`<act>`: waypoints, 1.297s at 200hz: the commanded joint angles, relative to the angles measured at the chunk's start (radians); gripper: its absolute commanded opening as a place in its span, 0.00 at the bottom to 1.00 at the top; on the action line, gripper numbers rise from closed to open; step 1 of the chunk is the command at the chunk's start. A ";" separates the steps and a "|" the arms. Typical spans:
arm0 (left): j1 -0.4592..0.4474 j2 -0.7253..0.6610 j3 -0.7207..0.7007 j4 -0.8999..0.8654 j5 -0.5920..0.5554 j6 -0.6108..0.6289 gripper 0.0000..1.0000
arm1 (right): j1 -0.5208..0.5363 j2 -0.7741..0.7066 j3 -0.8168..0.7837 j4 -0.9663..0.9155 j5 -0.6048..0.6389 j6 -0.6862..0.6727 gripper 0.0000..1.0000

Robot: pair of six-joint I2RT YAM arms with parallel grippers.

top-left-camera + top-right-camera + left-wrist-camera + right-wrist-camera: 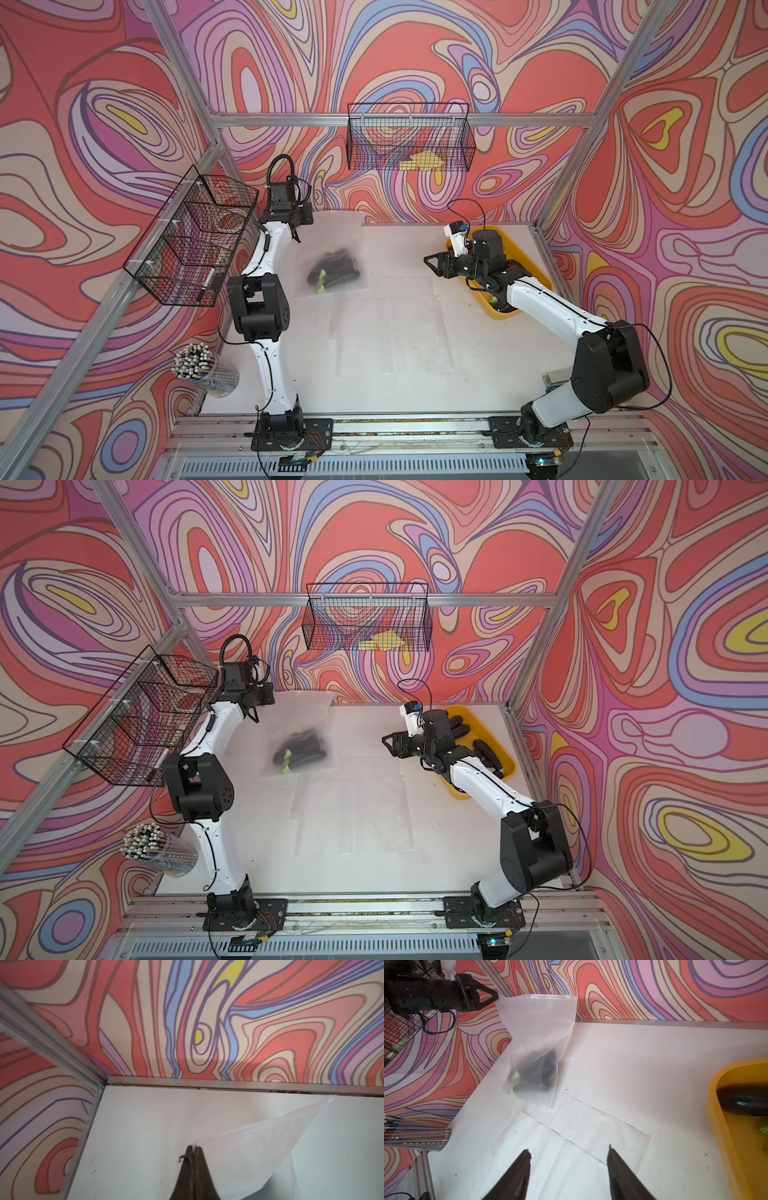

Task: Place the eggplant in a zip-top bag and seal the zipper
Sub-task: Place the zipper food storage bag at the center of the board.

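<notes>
Left jaws pressed together, pinching top corner of bag (537, 1028). Bag hangs over worktop (654, 1064). Right wrist view shows zipper strip (550, 997) and eggplants (537, 1072) inside. Left wrist view shows only bag's upper part. Right jaws spread, empty. Both top views show more in tray (459, 793).

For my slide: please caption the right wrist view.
Left hand holds up a zip-top bag of eggplants; open right hand hovers.

White arm links (266, 374), black joints (257, 307), looping black cables (284, 156), dark tapered fingers (517, 1176).
</notes>
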 commanded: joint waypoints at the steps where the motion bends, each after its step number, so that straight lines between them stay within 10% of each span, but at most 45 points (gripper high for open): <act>1: 0.035 0.001 -0.018 -0.063 -0.096 0.046 0.00 | 0.007 0.017 0.021 -0.021 -0.008 -0.017 0.60; 100: 0.087 0.031 0.011 -0.106 -0.227 0.045 0.00 | 0.035 0.048 0.038 -0.016 -0.015 -0.012 0.61; 115: 0.086 0.035 0.009 -0.112 -0.201 0.030 0.34 | 0.036 0.043 0.035 -0.021 -0.015 -0.012 0.61; 137: 0.058 0.003 -0.016 -0.092 -0.223 0.034 0.51 | 0.035 0.046 0.035 -0.052 0.010 -0.019 0.61; 171: -0.069 -0.067 -0.025 -0.091 -0.172 0.047 0.55 | 0.032 0.075 0.027 -0.147 0.076 -0.014 0.61; 230: -0.415 -0.209 -0.310 0.106 0.411 -0.057 0.54 | -0.049 -0.007 -0.020 -0.412 0.222 0.097 0.59; 259: -0.565 -0.218 -0.472 0.220 0.317 -0.315 0.54 | -0.051 -0.140 -0.138 -0.541 0.158 0.130 0.53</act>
